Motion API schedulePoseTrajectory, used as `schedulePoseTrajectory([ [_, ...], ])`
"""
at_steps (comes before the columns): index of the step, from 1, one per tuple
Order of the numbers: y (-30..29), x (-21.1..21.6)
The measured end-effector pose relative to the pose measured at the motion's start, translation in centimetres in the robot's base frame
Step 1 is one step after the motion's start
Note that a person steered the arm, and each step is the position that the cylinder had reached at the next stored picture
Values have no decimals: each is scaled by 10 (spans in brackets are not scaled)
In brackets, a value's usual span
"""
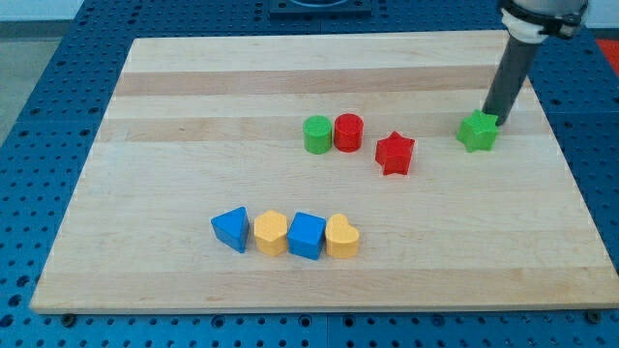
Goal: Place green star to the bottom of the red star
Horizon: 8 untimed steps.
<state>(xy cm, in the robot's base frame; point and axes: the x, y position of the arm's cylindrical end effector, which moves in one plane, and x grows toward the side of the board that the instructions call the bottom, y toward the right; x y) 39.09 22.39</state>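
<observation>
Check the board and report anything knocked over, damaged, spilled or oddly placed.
Nothing stands out. Every block sits flat on the wooden board: the green cylinder beside the red cylinder, the red star, and the four-block blue and yellow row along the view's bottom. My tip sits at the green star's upper right edge.

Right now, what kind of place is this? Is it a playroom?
Probably a robot lab, not a playroom. A wooden board lies on a blue metal bench full of holes, and my tip at the end of a dark rod touches the green star, right of the red star.
</observation>
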Motion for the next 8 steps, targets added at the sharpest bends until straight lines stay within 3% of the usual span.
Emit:
schedulePoseTrajectory([
  [2, -23, 74],
  [4, 45, 45],
  [5, 46, 33],
  [6, 4, 37],
  [8, -79, 97],
])
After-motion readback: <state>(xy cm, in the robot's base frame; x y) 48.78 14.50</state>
